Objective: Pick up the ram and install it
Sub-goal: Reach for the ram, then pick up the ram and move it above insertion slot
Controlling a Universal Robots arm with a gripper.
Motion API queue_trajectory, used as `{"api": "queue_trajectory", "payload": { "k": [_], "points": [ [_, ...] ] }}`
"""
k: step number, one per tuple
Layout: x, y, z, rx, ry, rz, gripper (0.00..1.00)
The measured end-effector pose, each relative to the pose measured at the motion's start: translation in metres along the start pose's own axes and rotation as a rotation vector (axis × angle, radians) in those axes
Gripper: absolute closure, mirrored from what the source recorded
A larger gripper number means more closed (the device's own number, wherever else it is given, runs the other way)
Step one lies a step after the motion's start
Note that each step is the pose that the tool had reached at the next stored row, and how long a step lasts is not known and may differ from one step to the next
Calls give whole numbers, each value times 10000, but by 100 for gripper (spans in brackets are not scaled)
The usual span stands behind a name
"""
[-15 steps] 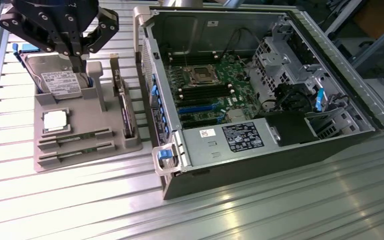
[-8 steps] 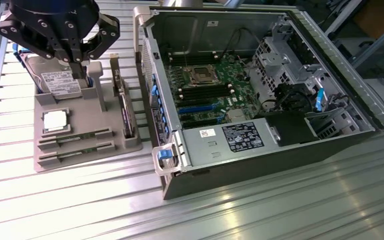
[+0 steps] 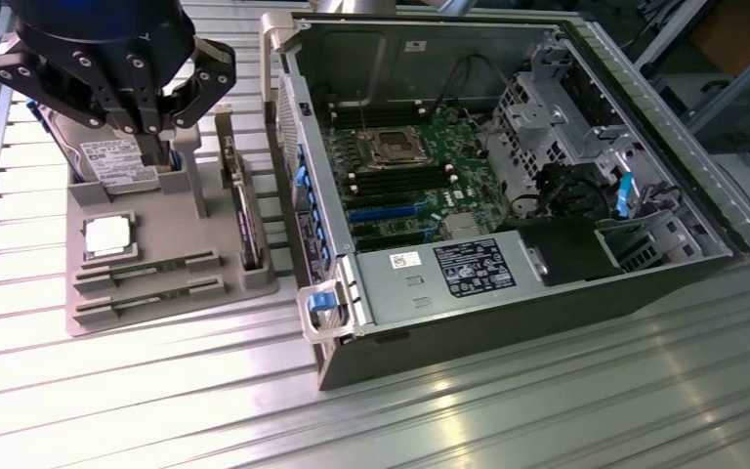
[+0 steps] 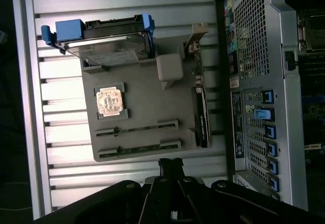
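Two ram sticks [image 3: 147, 269] seated on edge in parallel slots at the near end of the grey fixture tray [image 3: 192, 220], probably to leave each top edge free for gripping. Processor chip [image 3: 108, 237] just beyond them. Open computer case [image 3: 479, 176] on the exterior view's right, lying on the tabletop [image 3: 506, 410] with its motherboard exposed. Fingers [image 3: 153, 147] pressed together, holding nothing, hanging above the tray, clear of both sticks.
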State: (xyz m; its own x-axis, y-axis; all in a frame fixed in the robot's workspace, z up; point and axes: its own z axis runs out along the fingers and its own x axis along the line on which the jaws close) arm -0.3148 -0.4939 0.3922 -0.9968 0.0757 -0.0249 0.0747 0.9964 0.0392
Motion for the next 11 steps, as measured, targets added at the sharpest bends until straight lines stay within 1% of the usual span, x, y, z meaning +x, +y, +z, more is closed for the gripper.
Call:
{"api": "queue_trajectory", "payload": {
  "k": [6,7,8,9,11],
  "points": [
    [0,-1,0,1,0,-5,89],
    [0,0,0,-2,3,-77,89],
    [0,0,0,-4,8,-185,89],
    [0,0,0,-12,21,-511,89],
    [0,0,0,-22,36,-912,89]
  ]
}}
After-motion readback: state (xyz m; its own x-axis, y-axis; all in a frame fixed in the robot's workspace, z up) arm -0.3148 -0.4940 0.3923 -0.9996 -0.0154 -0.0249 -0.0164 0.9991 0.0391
